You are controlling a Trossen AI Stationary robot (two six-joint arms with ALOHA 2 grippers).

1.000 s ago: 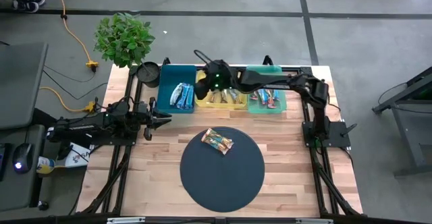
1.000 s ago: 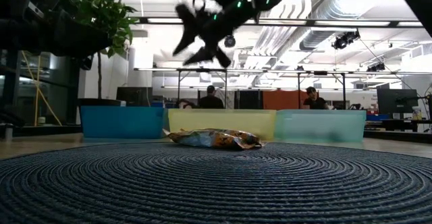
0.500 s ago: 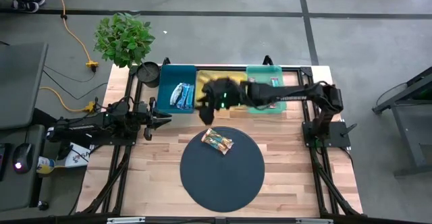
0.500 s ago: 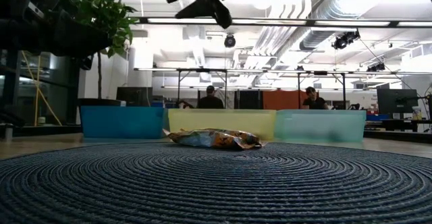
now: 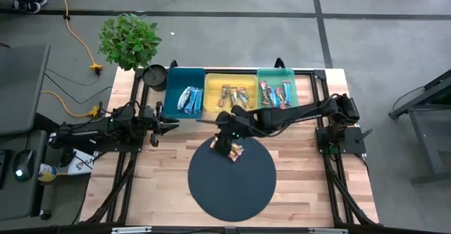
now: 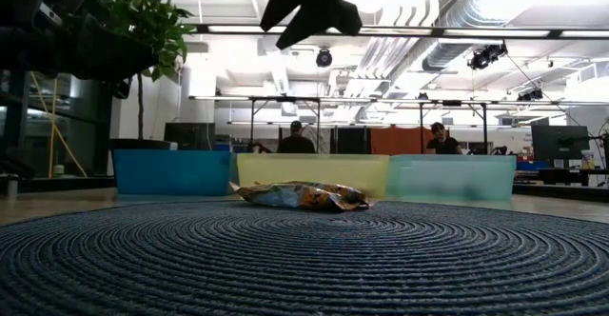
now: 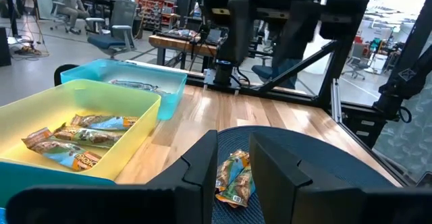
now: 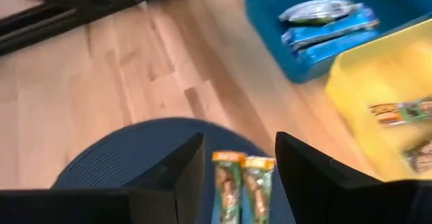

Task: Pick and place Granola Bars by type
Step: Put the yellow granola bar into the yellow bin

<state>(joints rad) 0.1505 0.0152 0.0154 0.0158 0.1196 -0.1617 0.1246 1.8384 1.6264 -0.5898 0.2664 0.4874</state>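
Note:
Two granola bars in tan and blue-green wrappers lie side by side on the far part of a round dark mat; they also show in the low view. My right gripper hangs open above them, slanting down, and touches nothing. In the right wrist view the bars show between its fingers. At the table's left edge my left gripper is parked level, its fingers slightly apart and empty.
Three bins stand in a row along the far edge. The teal one holds blue-white bars, the yellow one tan bars, the green one red and blue bars. A potted plant stands at the far left corner. Bare wood surrounds the mat.
My right gripper has swung from above the yellow bin toward the table's near edge, rolling as it went. It now hangs over the two bars on the mat. The bars have not moved.

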